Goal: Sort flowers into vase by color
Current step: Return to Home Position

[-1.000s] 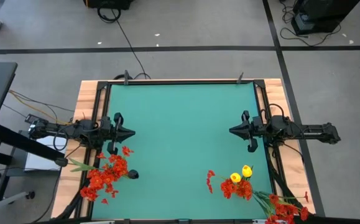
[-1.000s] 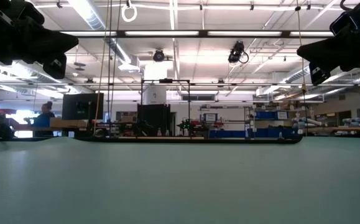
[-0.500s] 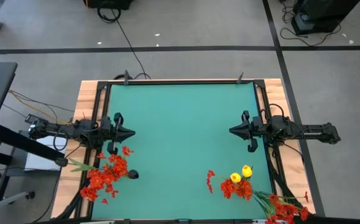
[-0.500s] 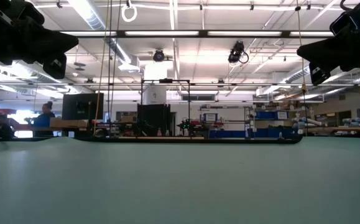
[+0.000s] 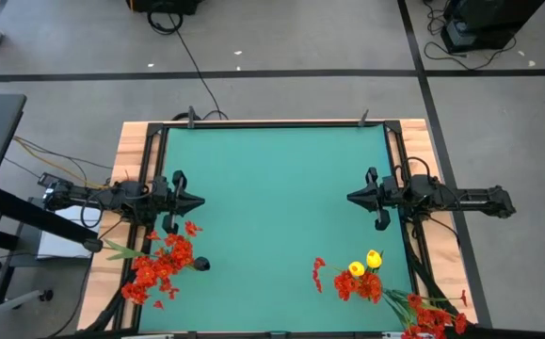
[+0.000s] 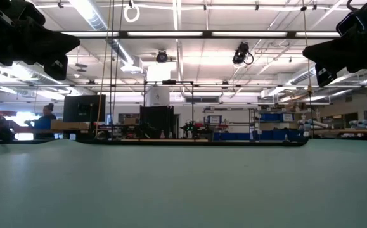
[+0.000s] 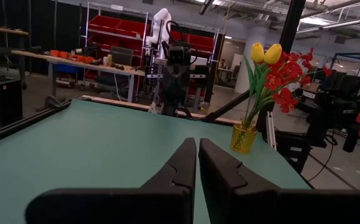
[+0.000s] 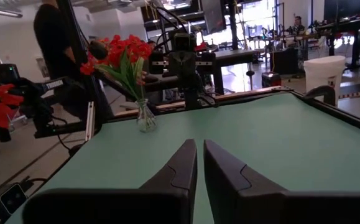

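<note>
Hovering at the left edge of the green table [image 5: 281, 188], the left gripper [image 5: 200, 201] points inward, its jaws pressed almost together on nothing. The right gripper [image 5: 351, 197] mirrors it at the right edge, its jaws likewise nearly closed and empty. Red flowers [image 5: 164, 262] stand in a clear glass vase [image 8: 145, 118] near the table's corner below the left arm in the high view. Two yellow tulips [image 5: 364, 264] share a yellow vase [image 7: 243, 138] with more red blooms [image 5: 359, 285] near the corner below the right arm.
</note>
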`<control>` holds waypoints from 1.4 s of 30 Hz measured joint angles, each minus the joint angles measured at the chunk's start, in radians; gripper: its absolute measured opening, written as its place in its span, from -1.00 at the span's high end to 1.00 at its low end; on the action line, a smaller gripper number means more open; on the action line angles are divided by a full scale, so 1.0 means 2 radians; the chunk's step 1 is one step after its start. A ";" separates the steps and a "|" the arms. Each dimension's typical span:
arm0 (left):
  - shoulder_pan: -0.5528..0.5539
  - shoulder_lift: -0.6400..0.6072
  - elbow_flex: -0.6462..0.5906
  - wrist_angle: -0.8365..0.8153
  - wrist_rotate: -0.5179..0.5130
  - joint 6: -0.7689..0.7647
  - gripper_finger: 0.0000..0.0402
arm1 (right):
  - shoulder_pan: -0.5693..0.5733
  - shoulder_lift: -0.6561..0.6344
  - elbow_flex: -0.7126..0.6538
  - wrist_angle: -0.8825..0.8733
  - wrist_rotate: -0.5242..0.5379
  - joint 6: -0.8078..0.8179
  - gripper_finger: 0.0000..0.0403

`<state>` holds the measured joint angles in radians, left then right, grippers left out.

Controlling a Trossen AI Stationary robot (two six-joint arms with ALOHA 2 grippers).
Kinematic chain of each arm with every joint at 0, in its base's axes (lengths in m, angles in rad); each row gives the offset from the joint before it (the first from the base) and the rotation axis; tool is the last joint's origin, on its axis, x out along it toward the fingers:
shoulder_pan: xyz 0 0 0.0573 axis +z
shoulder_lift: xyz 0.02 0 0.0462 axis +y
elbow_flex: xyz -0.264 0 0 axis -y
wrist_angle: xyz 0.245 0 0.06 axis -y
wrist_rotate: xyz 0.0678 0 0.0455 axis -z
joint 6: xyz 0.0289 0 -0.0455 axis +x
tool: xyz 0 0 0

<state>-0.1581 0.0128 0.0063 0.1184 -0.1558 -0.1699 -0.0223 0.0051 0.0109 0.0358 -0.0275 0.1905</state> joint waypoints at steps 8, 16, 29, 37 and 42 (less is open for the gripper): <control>0.000 0.000 0.000 0.000 0.000 0.000 0.86 | 0.000 0.000 0.000 0.000 0.000 0.000 0.80; 0.000 0.000 0.000 0.000 0.000 0.000 0.86 | 0.000 0.000 0.000 0.000 0.000 0.000 0.81; 0.000 0.000 0.000 0.000 0.000 0.000 0.86 | 0.000 0.000 0.000 0.000 0.000 0.000 0.80; 0.000 0.000 0.000 0.000 0.000 0.000 0.86 | 0.000 0.000 0.000 0.000 0.000 -0.001 0.80; 0.000 0.000 0.000 0.000 0.000 0.000 0.86 | 0.000 0.000 0.000 0.000 0.000 -0.001 0.80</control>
<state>-0.1585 0.0132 0.0063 0.1185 -0.1558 -0.1696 -0.0223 0.0051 0.0109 0.0360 -0.0273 0.1890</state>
